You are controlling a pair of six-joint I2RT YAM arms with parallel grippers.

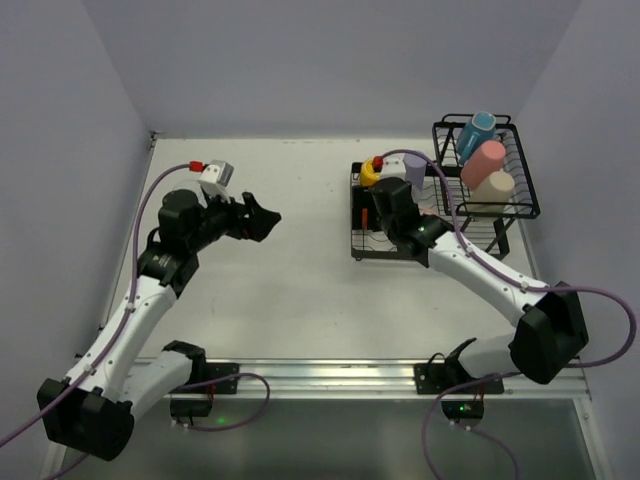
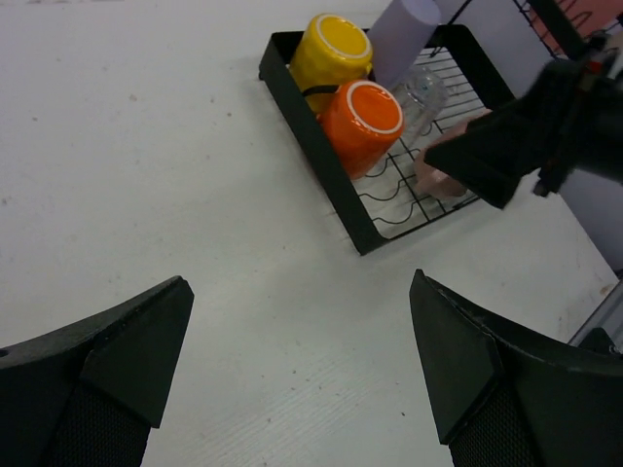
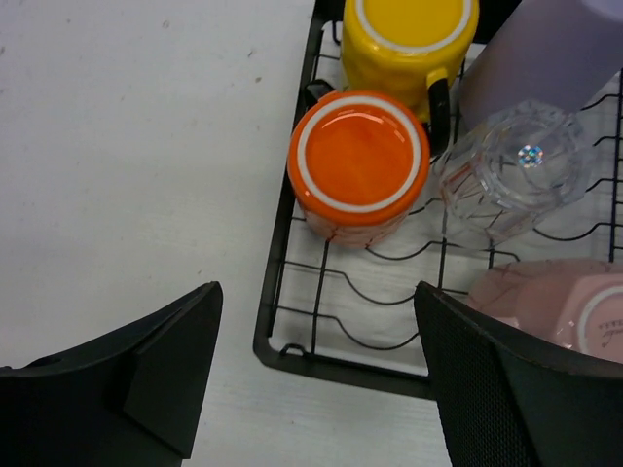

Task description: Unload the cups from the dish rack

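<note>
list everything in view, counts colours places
black wire dish rack: 1, black, table's right
round orange mug: 1, orange, upside down, tray
round yellow mug: 1, yellow, upside down, tray
clear glass cup: 1, clear, tray
lavender tumbler: 1, lavender, tray
pale pink mug: 1, pink, tray
blue mug: 1, blue, basket
salmon-pink tumbler: 1, salmon, basket
cream cup: 1, cream, basket
white table: 1, white, beneath
left hand: black, open, over table
right hand: black, open, over tray

top: high, whole table (image 1: 300,300) | left wrist: dish rack (image 2: 341,199) afar | right wrist: close above same rack
</note>
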